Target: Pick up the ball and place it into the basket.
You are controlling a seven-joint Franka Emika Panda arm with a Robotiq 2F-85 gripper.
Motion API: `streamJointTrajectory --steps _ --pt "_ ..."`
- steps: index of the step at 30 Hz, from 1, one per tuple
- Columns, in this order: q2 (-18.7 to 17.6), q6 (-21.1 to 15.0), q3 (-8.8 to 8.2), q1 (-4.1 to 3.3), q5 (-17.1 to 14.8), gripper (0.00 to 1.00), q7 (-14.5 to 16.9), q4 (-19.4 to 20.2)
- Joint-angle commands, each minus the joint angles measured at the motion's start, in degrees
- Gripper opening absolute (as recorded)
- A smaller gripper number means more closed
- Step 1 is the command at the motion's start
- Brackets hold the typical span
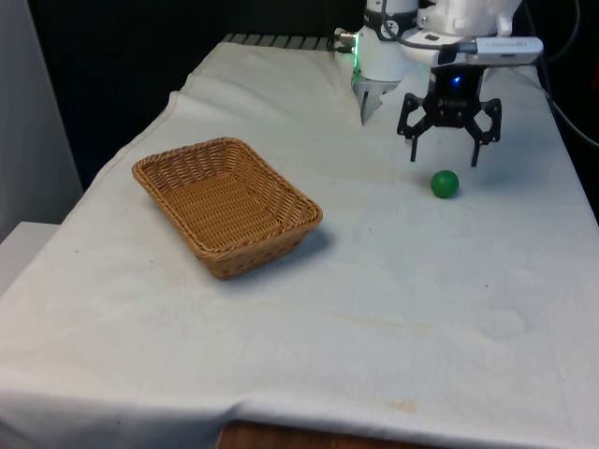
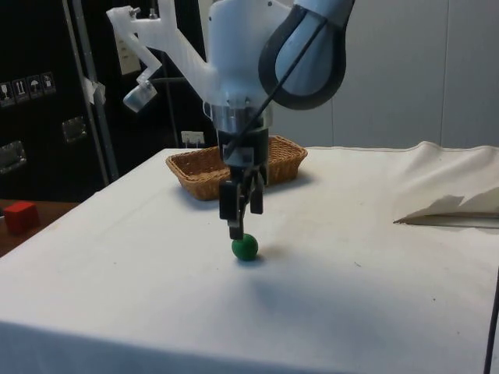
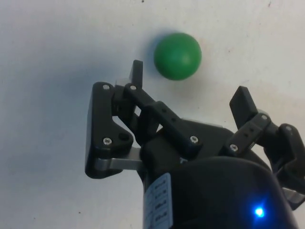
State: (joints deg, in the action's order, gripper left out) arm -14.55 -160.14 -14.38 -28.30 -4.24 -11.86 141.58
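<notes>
Ball (image 1: 445, 183) was solid green, no pattern, same green in the side view (image 2: 245, 248) and wrist view (image 3: 177, 55). Basket (image 1: 227, 205) was tan-brown wicker with a fine woven weave, rim braided; it read the same golden brown in the side view (image 2: 204, 167). Gripper (image 1: 446, 157) was black, fingers matte black with small silver screws in the wrist view (image 3: 190, 98). Arm (image 2: 234, 54) was white with a dark grey joint band. Table cloth (image 1: 374, 309) was plain white with faint yellowish stains. A small red block (image 2: 19, 216) sat off the table in the side view.
</notes>
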Motion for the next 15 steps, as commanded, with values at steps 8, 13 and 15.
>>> streamJointTrajectory --steps 8,13,15 --pt "-2.29 -3.38 2.35 1.26 -4.13 1.0 1.83 -0.4" --pt "-4.24 -5.1 2.81 1.49 -5.27 1.0 2.23 -1.32" --pt "-4.58 -5.27 2.81 1.49 -5.44 1.0 2.29 -1.49"
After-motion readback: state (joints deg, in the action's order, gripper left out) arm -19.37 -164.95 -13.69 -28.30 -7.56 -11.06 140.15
